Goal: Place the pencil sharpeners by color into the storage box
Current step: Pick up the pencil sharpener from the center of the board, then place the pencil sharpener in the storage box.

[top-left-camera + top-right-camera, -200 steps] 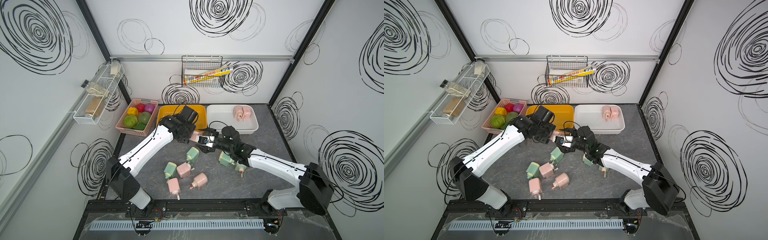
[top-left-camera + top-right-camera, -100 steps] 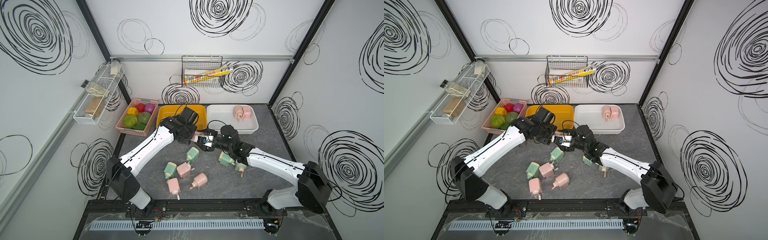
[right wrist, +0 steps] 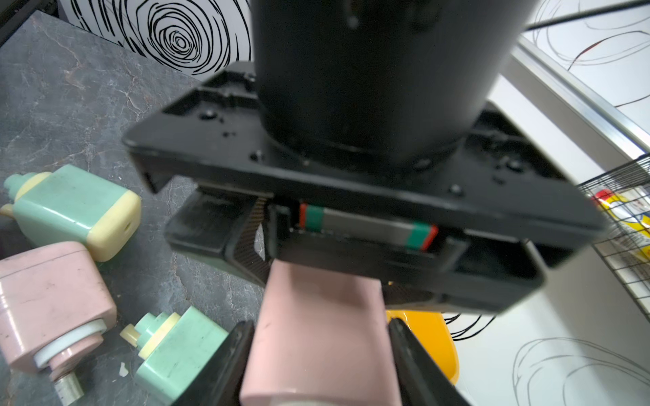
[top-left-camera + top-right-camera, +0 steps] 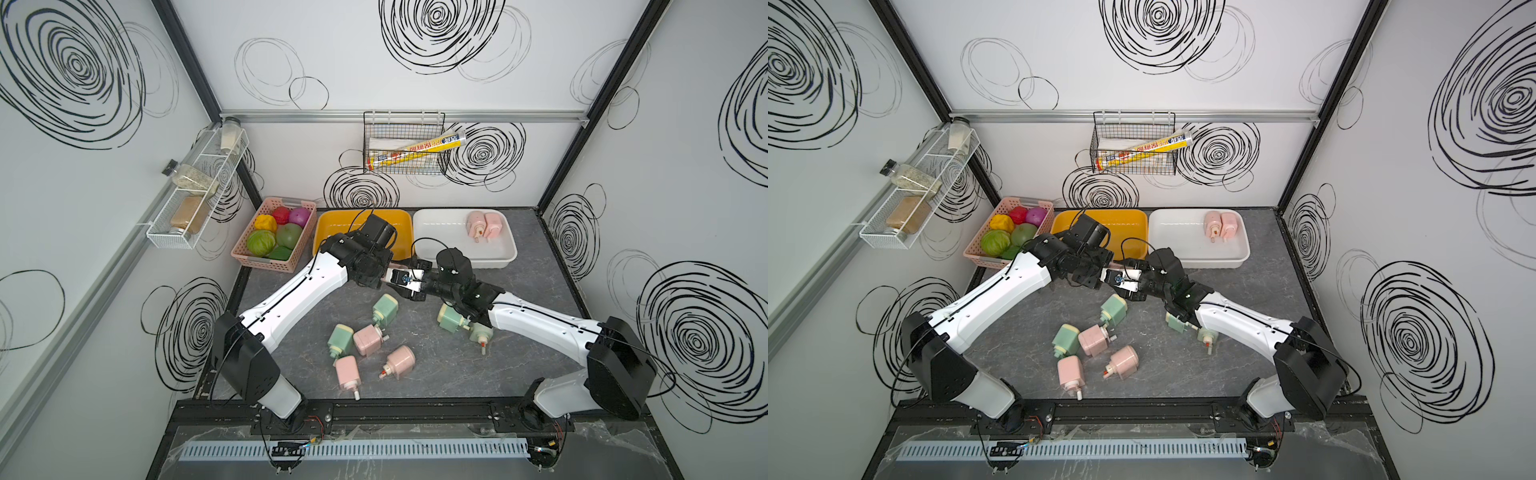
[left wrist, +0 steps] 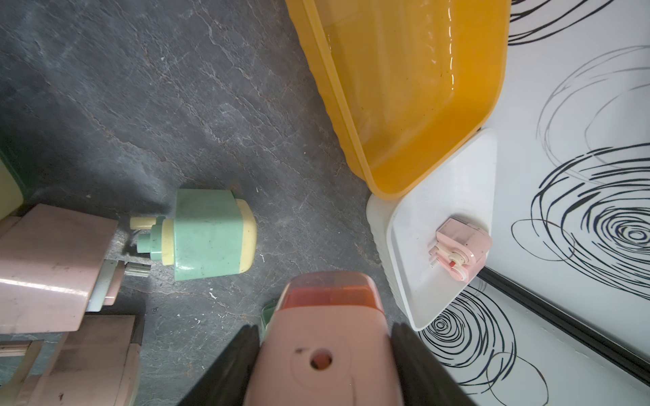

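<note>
Left hand [image 5: 323,327] is clamped on a pink sharpener [image 5: 323,365], held above the table [image 4: 519,299] just off the front corner of the white tray [image 4: 465,261]. Right hand [image 3: 320,321] has its jaws pressed against both sides of that same sharpener. Two pink sharpeners [image 4: 484,224] lie inside the white tray; seven loose sharpeners [image 4: 368,338], pink and green, lie on the table in front of it

The left arm [image 4: 299,291] and right arm [image 4: 540,324] meet on a pink sharpener [image 5: 323,351] at the centre of the bench [image 4: 536,282], barring the yellow tub [image 4: 328,232] at 12 o'clock. Loose sharpeners [image 4: 368,338] crowd 6 o'clock. Bare bench lies open at 3 o'clock, up to the white tub [image 4: 457,249].
</note>
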{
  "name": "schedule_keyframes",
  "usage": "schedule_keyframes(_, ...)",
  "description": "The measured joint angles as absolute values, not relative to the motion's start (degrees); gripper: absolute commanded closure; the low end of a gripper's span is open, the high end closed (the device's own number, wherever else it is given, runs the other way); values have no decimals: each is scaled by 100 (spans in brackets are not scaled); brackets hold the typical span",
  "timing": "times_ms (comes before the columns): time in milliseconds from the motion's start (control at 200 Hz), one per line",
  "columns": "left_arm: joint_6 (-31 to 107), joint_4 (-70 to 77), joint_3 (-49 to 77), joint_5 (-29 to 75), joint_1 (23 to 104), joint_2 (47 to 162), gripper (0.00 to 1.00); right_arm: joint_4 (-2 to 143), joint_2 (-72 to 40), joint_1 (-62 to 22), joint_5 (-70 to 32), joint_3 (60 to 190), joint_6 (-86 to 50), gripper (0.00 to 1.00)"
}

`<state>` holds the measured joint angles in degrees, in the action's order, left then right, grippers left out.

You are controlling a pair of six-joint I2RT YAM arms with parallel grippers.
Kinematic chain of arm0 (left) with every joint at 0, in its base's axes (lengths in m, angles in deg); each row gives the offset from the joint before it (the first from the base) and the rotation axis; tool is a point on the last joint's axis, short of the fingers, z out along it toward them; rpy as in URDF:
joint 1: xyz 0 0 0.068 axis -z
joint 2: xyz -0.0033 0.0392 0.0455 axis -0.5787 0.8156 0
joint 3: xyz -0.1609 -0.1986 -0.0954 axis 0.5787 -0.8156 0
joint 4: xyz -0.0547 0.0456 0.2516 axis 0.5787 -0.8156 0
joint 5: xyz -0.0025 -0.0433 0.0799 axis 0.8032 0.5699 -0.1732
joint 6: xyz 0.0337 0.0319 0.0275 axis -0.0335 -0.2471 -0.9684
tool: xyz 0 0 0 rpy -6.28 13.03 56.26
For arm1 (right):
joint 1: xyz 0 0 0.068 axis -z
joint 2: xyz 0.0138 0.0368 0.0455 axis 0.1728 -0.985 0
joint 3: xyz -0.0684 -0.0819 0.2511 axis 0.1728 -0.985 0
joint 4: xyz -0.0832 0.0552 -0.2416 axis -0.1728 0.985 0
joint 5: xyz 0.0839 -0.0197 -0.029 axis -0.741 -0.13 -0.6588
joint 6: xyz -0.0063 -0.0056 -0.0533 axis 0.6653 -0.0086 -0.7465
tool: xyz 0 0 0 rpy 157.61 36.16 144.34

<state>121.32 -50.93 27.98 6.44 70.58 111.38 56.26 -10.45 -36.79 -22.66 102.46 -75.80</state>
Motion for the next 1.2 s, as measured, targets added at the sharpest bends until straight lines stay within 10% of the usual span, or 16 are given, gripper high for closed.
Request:
schedule_keyframes(120, 12128, -5010, 2704, 644, 7034, 11101, 99, 5666, -1043, -3618, -2325, 10246, -7576, 100)
schedule_keyframes(295, 11773, -4501, 2512, 600, 6973, 11073, 0, 5738, -1008, -3251, -2649, 10244, -7499, 100)
schedule_keyframes(686, 8705, -3021, 2510, -554, 6656, 11224, 1, 5731, -953, -1544, -2695, 10102, -6616, 100)
schedule_keyframes(1201, 5549, -1498, 2527, 585, 6595, 12609, 1, 4636, -2227, -350, -1707, 10340, -4564, 100)
